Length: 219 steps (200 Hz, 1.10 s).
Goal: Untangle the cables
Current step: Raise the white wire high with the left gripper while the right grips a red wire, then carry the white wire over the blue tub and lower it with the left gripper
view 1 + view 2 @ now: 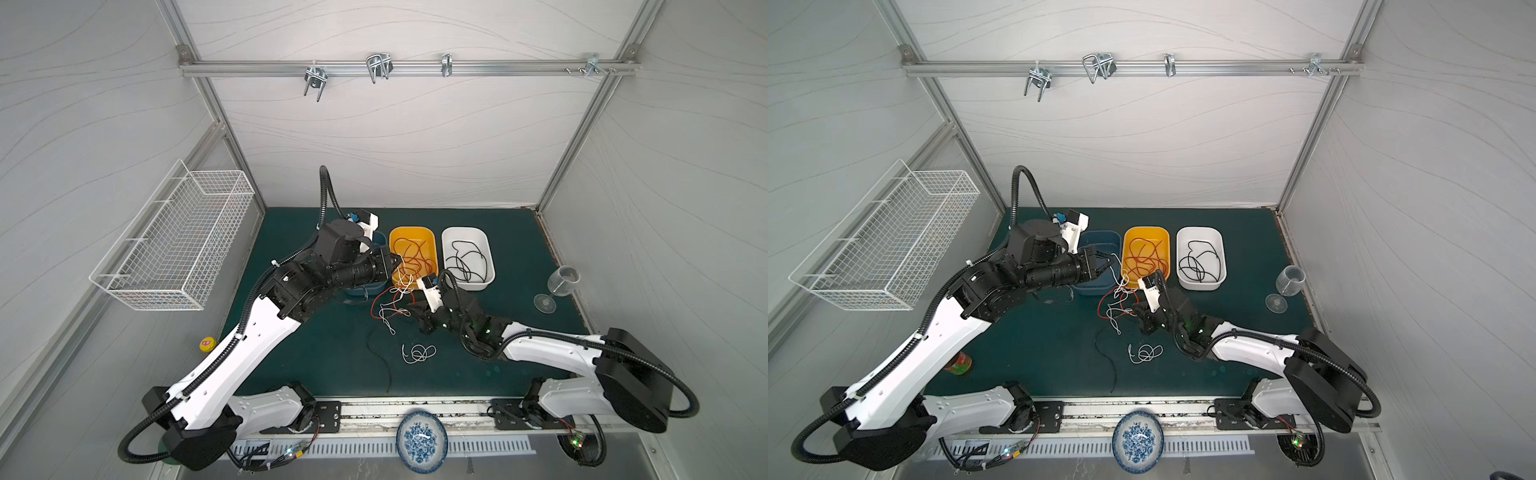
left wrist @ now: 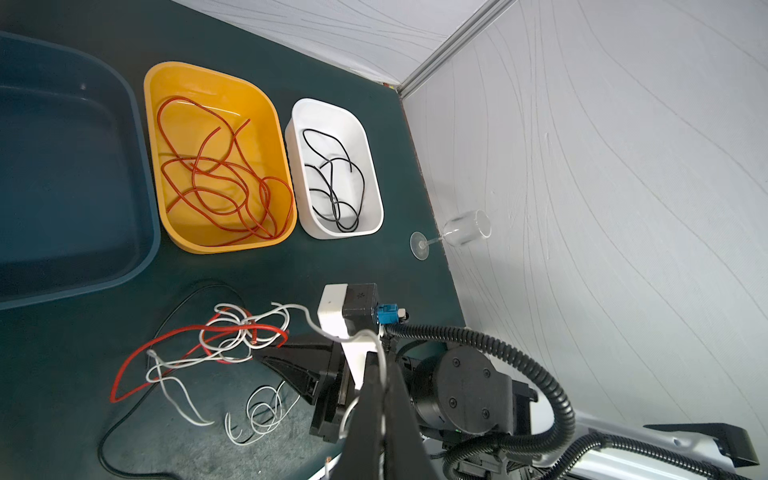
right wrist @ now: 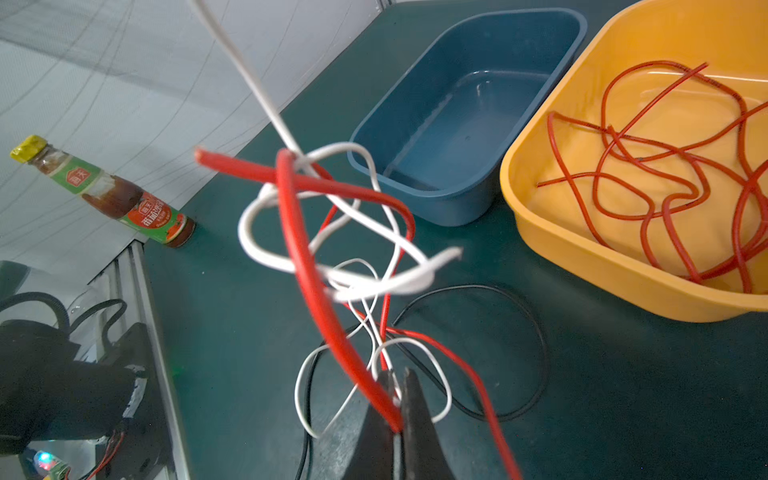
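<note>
Bins at the back, seemingly one colour each: blue bin, yellow bin [image 1: 411,228], white bin [image 1: 463,228]. Red-and-white tangle [image 1: 395,297] partly raised off the mat [image 1: 332,365] between arms; left gripper [image 2: 380,361] clamped on white cable [image 3: 246,79], right gripper [image 3: 398,386] on red cable [image 3: 309,266], likely for pulling apart.

links: white moulded arm shells [image 1: 266,328], small holes | joints: black cylindrical housings [image 1: 340,243]; round black cap [image 2: 467,390], four screws | routing: black corrugated hoses [image 1: 324,195], white zip ties [image 1: 275,263] | wrist: white camera bracket [image 2: 332,307], blue connector [image 2: 388,313] | left gripper [image 2: 376,365], right gripper [image 3: 399,386]: black wedge fingers | green LEDs [image 1: 486,331] on right arm's black wrist
</note>
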Motion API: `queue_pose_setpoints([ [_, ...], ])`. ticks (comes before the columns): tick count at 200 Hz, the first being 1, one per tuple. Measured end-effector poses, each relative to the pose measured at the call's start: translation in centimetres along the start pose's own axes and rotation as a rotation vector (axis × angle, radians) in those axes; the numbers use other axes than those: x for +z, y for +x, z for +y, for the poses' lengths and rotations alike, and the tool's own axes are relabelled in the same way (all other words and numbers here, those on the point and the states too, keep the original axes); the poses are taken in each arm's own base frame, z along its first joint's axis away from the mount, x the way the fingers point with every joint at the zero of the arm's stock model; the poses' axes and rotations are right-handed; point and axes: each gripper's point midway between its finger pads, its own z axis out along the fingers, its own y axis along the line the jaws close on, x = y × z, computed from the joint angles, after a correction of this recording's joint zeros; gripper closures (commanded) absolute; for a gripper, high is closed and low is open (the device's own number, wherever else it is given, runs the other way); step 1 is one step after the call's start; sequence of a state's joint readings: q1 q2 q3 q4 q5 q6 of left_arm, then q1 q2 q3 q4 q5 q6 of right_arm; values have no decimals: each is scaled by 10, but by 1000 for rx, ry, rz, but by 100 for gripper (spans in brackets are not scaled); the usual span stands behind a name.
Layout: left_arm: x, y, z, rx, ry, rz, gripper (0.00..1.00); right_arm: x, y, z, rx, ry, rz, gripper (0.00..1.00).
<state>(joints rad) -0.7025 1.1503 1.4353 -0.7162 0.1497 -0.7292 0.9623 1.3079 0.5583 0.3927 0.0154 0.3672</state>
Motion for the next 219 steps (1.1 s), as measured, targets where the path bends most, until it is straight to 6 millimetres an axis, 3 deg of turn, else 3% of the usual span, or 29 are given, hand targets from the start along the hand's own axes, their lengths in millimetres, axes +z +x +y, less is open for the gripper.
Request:
queue_pose_setpoints([
  [30,-12,-10,-7,12,-3,-31,100,-4,22,-15,18,50,22,100],
  [78,-52,-42,-36,61,37,-145,100,-14,68,-45,92,160,90,100],
  [109,-79,-60,-55,92,75,-212,100,-25,73,-56,135,216,81,100],
  [151,-93,-75,-65,153,58,-250,100,-38,73,-72,192,272,61,100],
  [186,-85,-80,-50,181,-13,-245,100,-44,73,-75,204,276,63,100],
  [219,-72,-92,-9,152,-129,-251,100,-52,62,-65,184,236,44,100],
])
